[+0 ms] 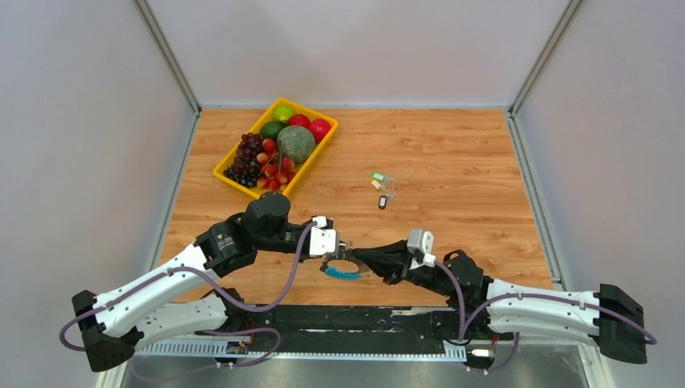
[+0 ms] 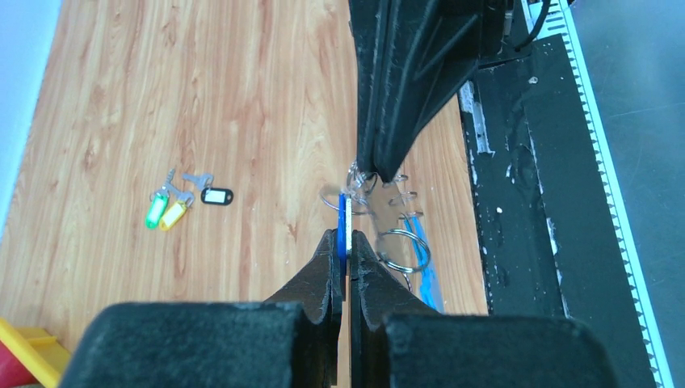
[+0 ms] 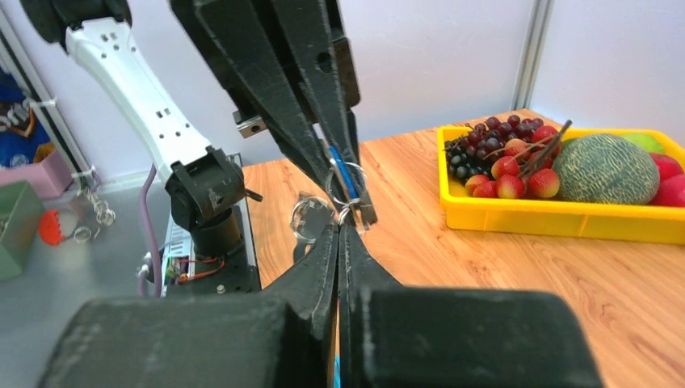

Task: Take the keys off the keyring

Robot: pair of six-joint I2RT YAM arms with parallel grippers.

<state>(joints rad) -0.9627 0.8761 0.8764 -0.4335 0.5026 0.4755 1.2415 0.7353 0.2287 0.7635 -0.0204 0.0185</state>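
I've got the left arm (image 1: 161, 279) low w/ elbow bent, forearm reaching in toward ctr. The right arm (image 1: 525, 305) mirrors it from the other side, so the two wrists meet tip-to-tip just beyond the black base rail (image 1: 363, 317).

The left fingers (image 2: 333, 257) pinch the blue-tagged key (image 2: 345, 217), its tag edge-on and upright btwn them. The right fingers (image 3: 333, 242) are pressed together, tips in the small wire rings directly opposite the left tips; I can't tell if any wire is caught.

The keyring (image 1: 342, 272) trails down from both sets of tips, its blue section hanging in the air on the rail side of the fingers. Three loose keys (image 1: 381, 187) (green, yellow, black tags) lie beyond the fingers, well apart from the ring.

The fruit tray (image 1: 317, 153) sits farther out, on the left arm's side. Bare wood runs beyond and right of the fingers, w/ the rail edge close behind them.
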